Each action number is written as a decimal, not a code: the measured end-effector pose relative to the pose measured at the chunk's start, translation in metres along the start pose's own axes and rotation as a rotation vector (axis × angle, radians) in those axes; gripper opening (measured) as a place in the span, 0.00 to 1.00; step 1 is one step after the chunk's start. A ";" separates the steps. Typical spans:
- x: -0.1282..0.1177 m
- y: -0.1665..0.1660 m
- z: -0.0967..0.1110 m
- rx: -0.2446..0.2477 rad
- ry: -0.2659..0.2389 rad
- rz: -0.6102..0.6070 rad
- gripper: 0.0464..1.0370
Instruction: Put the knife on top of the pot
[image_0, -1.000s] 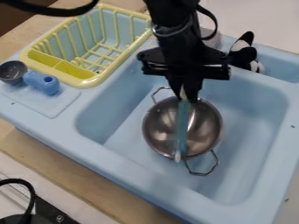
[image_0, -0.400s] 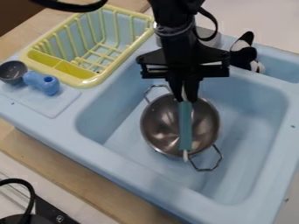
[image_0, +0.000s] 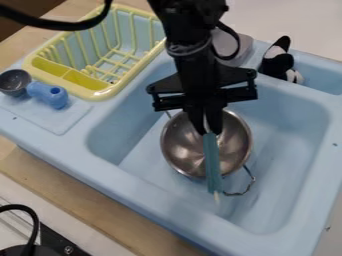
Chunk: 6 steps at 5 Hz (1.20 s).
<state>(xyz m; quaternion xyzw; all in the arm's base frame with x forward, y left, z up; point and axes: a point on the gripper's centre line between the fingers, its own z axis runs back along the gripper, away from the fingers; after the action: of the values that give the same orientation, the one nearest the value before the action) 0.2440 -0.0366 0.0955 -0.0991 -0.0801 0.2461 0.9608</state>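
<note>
Gripper (image_0: 211, 132) had shifted toward front of sink (image_0: 147, 187), pincer clamped on upper end of knife (image_0: 212, 165). Knife crossed above pot (image_0: 182, 145), far end now jutting farther past rim. Centring over pot seemed wise before release.

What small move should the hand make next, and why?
Probably a slight shift away from the camera, then a gentle lowering. The hand grips one end of the teal knife above the middle of the pot, while the other end sticks out past the near rim, so centring it first would likely help it rest on top.
</note>
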 end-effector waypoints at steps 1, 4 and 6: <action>-0.004 0.005 0.007 -0.033 -0.012 0.003 0.01; -0.005 0.011 -0.009 -0.084 0.029 -0.022 0.18; -0.002 0.013 -0.003 -0.136 0.026 -0.047 0.72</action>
<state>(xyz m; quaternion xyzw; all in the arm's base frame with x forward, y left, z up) 0.2367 -0.0269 0.0894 -0.1655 -0.0865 0.2161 0.9583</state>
